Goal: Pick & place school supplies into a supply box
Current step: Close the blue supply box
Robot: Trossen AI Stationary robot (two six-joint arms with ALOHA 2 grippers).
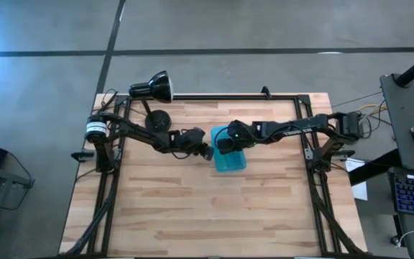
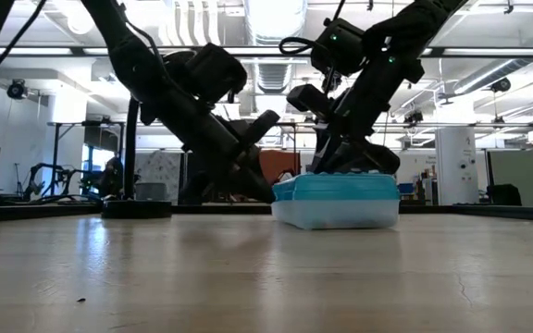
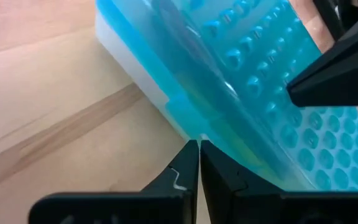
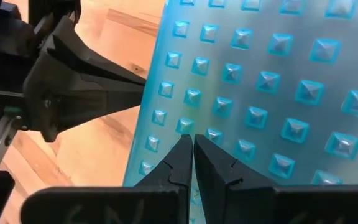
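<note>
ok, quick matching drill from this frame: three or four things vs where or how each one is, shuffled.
Things:
1. left gripper
2. right gripper
3. supply box
4. desk lamp

States:
a. shut, on top of the teal lid
b. at the table's far edge
c. shut, tips at the box's side seam
d. closed, teal half over whitish half

Pairs: 1-c, 2-a, 3-d, 4-b
</note>
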